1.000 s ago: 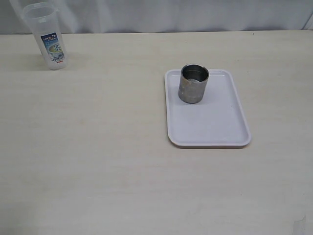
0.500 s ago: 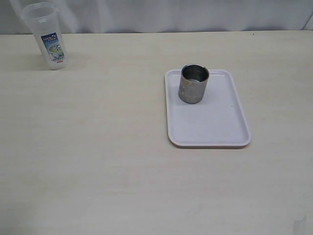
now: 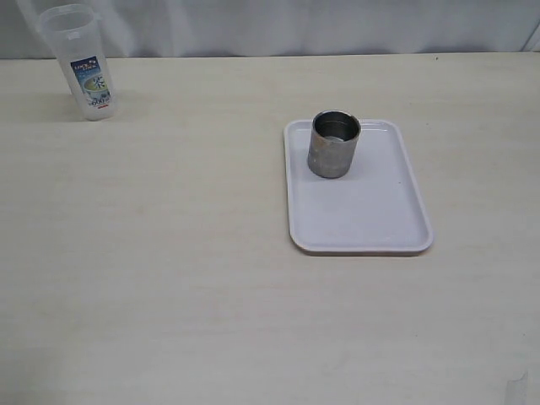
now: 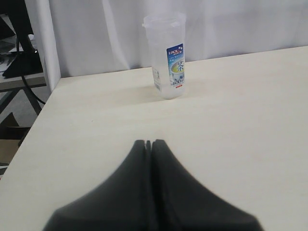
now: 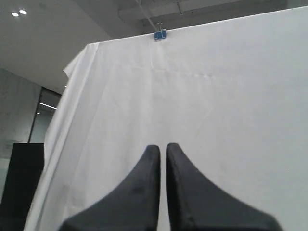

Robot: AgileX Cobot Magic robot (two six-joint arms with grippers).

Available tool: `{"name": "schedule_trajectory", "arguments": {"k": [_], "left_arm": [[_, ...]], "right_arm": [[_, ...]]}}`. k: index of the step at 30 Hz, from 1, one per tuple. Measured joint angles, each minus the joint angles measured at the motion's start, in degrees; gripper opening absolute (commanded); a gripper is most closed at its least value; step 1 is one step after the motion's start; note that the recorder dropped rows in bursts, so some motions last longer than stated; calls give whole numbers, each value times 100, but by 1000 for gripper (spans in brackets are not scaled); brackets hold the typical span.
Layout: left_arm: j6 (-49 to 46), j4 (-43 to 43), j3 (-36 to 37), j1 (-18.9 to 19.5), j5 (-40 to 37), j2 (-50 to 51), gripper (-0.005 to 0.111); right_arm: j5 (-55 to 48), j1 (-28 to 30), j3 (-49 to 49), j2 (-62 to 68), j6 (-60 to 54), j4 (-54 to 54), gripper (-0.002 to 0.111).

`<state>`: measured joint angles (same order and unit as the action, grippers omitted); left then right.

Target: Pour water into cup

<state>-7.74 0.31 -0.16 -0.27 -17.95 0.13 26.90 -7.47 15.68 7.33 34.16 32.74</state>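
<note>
Steel cup (image 3: 334, 145) on white tray (image 3: 371, 215), jug (image 4: 166, 57) labelled Lock&Lock, left gripper (image 4: 149, 142) clenched, right gripper (image 5: 162, 147) clenched

The left pincer (image 4: 149, 143) is closed, tips pressed together, angled downward; the right pincer (image 5: 162, 146), also closed, points upward.

I work in what looks like a robotics lab or test room set up for recording, not a home or kitchen. A white sheet (image 3: 295, 25) hangs as a backdrop behind my pale wood-grain table (image 3: 169, 278), and up high the cloth is held by a blue binder clip (image 5: 160, 34) (a makeshift fix). Above it is a bare grey ceiling (image 5: 72, 29) with small spot lights (image 5: 18, 12). Past the table's edge stands a dark metal stand (image 4: 17, 65).
</note>
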Motion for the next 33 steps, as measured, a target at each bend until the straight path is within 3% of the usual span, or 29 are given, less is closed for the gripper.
{"name": "schedule_trajectory", "arguments": {"k": [14, 21, 33], "left_arm": [[0, 0, 0, 0, 0, 0, 0], [0, 0, 0, 0, 0, 0, 0], [0, 0, 0, 0, 0, 0, 0]], "right_arm": [[0, 0, -1419, -377, -2021, -2051, 4], [-461, 0, -1540, -591, -2902, -2967, 4], [-1738, 0, -1540, -704, -3416, -3175, 4]]}}
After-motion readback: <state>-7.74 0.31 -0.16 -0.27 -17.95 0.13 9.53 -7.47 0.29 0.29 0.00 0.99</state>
